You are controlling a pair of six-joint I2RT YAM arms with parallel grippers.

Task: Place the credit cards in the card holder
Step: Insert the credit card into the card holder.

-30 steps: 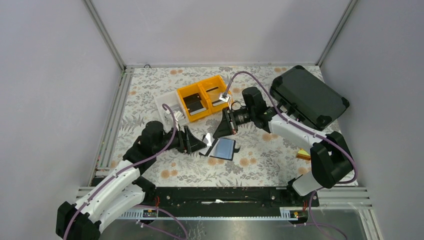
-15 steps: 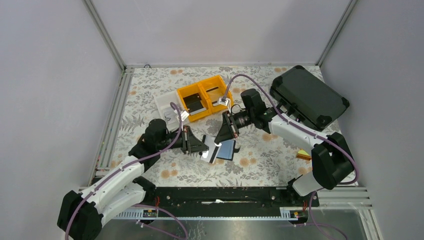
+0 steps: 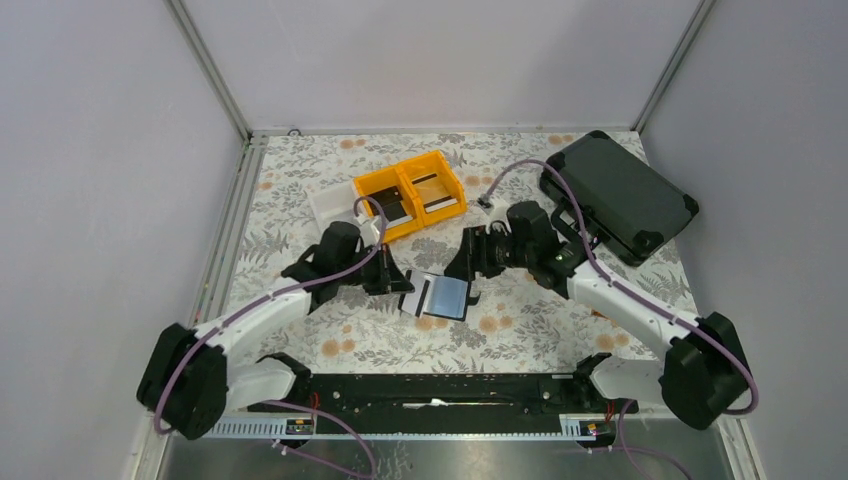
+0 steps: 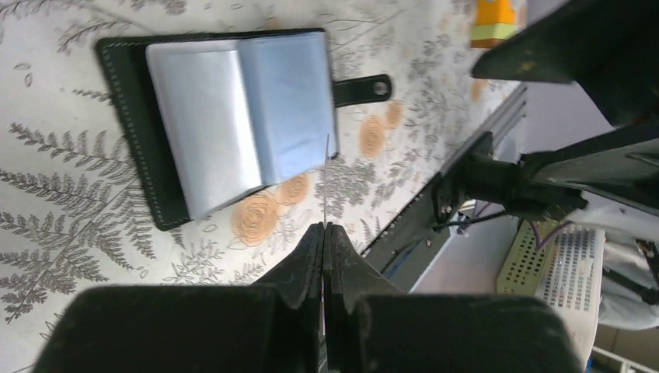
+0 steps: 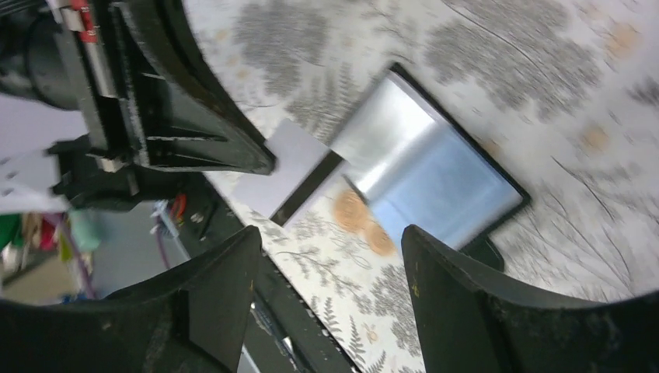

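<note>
The card holder (image 3: pixel 447 296) lies open on the flowered table, its grey and light-blue pockets up; the left wrist view shows it (image 4: pixel 233 116) with its tab to the right. My left gripper (image 3: pixel 403 285) is shut on a credit card (image 3: pixel 411 299) just left of the holder. That card is a thin edge-on line (image 4: pixel 326 179) in the left wrist view and a pale card with a dark stripe (image 5: pixel 284 167) in the right wrist view. My right gripper (image 3: pixel 461 267) stands open above the holder's far side, nothing between its fingers (image 5: pixel 225 295). Two more credit cards (image 3: pixel 396 211) lie in the yellow bins (image 3: pixel 373 187).
A white bin (image 3: pixel 330 203) sits left of the yellow bins. A large black hard case (image 3: pixel 615 195) stands at the back right, close behind my right arm. A small orange and yellow object (image 4: pixel 497 12) lies near the table's right side. A black rail (image 3: pixel 440 390) runs along the front edge.
My left gripper moved in and shut on the card that my right gripper was holding. My right gripper then opened, let the card go and drew back to the right.
</note>
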